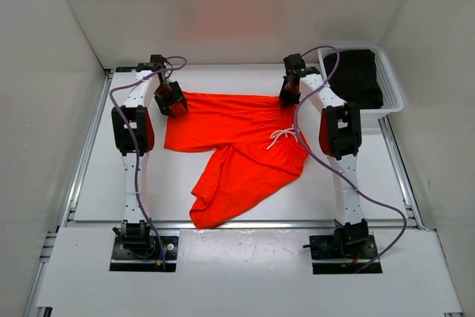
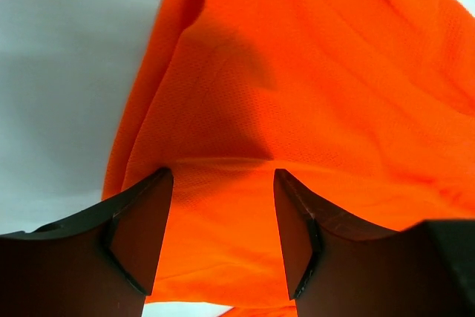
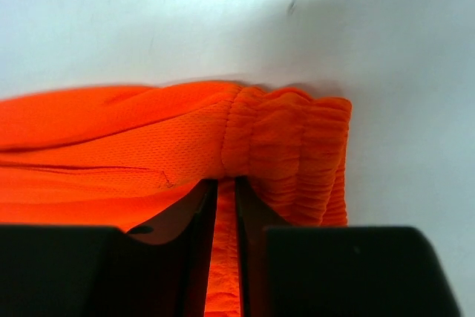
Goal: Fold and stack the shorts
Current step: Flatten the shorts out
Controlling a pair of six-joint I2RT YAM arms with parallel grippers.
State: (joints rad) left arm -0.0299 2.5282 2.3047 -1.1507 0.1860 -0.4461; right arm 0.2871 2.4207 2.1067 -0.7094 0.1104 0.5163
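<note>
Right claw (image 3: 225,192) clamped on gathered elastic waistband of thin orange mesh shorts (image 3: 126,146). Left claw (image 2: 223,202) apart, straddling a smooth draped fold.

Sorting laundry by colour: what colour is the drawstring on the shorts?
White; the drawstring shows best in the top external view, against the orange-red shorts.

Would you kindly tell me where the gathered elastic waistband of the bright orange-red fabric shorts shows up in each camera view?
Top external: the waistband runs down the right edge of the shorts, from the right gripper toward the near side, by the white drawstring.
Left wrist: not in it; only plain orange leg fabric.
Right wrist: centre-right, bunched, pinched by the right gripper.
Shared landmark: the white table.
</note>
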